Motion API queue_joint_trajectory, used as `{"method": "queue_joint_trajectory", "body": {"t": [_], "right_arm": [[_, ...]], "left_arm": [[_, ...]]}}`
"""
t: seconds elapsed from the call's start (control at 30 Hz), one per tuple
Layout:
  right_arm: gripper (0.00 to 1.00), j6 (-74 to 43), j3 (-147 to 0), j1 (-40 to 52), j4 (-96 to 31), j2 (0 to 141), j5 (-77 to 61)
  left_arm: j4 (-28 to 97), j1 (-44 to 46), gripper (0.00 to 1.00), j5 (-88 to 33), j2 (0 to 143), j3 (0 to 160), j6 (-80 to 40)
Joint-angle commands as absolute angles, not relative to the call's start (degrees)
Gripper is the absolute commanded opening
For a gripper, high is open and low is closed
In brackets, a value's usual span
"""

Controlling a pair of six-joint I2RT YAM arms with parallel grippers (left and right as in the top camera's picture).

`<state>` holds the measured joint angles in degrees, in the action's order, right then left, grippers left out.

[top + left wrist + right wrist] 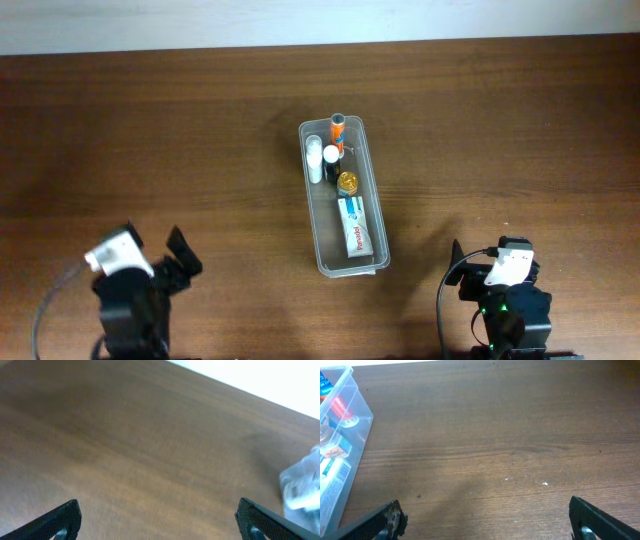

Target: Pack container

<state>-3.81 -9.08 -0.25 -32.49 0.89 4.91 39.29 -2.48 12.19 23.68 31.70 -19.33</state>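
1. The long, clear plastic container (pixel 352 265) lies in the middle of the overhead frame on the dark brown wooden desk (pixel 150 130), its long side running top to bottom with a slight tilt.
2. Lying in it from its top end down are:
   - an orange tube with a dark cap (pixel 338 128)
   - a small white bottle (pixel 315 158)
   - a dark bottle with a white cap (pixel 331 154)
   - a round amber jar (pixel 348 183)
   - a flat white carton with blue and red print (pixel 355 226)
3. I see no loose item on the desk in any view, so I judge the packing to be at or near its end.
4. The left pincer (pixel 159 522) sits at the lower left of the overhead frame, well apart from the container. Its fingers are spread wide with only bare wood between them, and it holds nothing.
5. The right pincer (pixel 487 522) sits at the lower right, also well apart. It too is spread wide and empty, and the container's corner shows at the upper left of its view.
6. If anything more is to go in, the next move calls for finding it outside these frames. The free room left is at the container's bottom end.
7. Nothing stands between either arm and the container. A blurred clear shape at the right edge of the left wrist view is probably the container, though I cannot tell for sure.
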Motion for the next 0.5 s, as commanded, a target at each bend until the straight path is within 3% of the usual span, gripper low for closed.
{"method": "queue_joint_trajectory", "body": {"t": [0.0,0.47], "right_arm": [[0.98,-3.42,-8.58,-0.4,-32.29,0.36,4.78],[0.98,-3.4,-8.58,-0.4,-32.29,0.36,4.78]], "left_arm": [[38.02,-2.5,0.99,11.4,16.38,25.63,-21.63],[32.69,-2.5,0.99,10.33,0.36,10.09,-21.63]]}}
